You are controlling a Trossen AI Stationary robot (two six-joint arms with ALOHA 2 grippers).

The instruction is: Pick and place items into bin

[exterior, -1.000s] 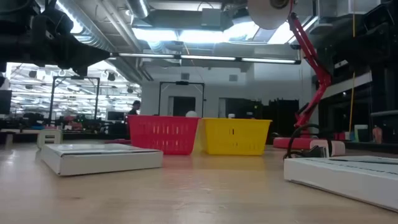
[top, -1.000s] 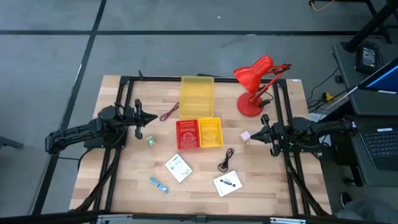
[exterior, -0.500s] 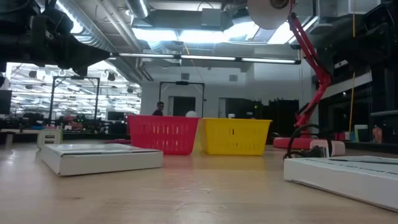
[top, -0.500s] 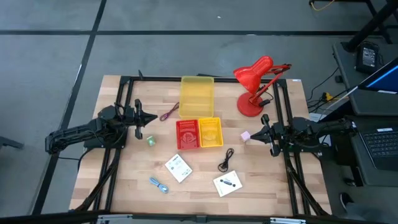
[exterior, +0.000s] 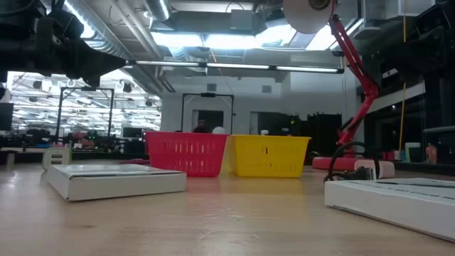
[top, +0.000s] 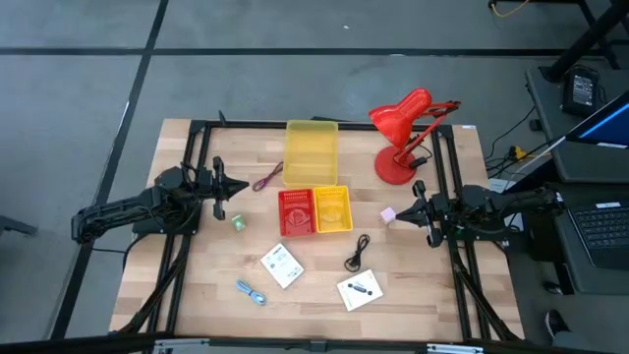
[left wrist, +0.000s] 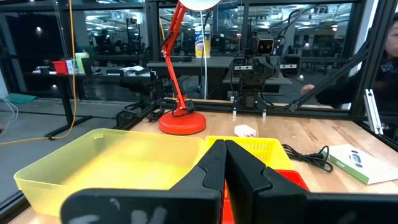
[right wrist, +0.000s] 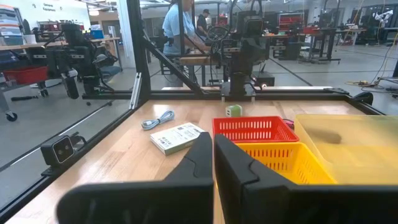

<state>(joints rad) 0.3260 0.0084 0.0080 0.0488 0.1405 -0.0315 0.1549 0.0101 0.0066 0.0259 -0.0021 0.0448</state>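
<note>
My left gripper (top: 242, 187) hangs shut and level over the table's left side, touching nothing. My right gripper (top: 402, 213) hangs shut over the right side, its tips just short of a pink piece (top: 388, 214). Loose on the wood lie a dark red cord (top: 267, 178), a green piece (top: 238, 223), two white packets (top: 282, 265) (top: 360, 289), a black cable (top: 357, 253) and a light-blue cable (top: 251, 291). A large yellow bin (top: 311, 151) stands at the far middle. In front of it a red basket (top: 296, 212) and a yellow basket (top: 332, 208) stand side by side.
A big red desk lamp (top: 403, 133) stands at the far right, its base near the right arm. Black frame rails (top: 193, 157) run along the table's sides and far edge. Bare wood shows between the packets and the near edge. A person (exterior: 202, 126) shows far behind the table.
Both arms have kept still and nothing on the table has moved. In the low view, a person far behind the table has walked toward the right.
</note>
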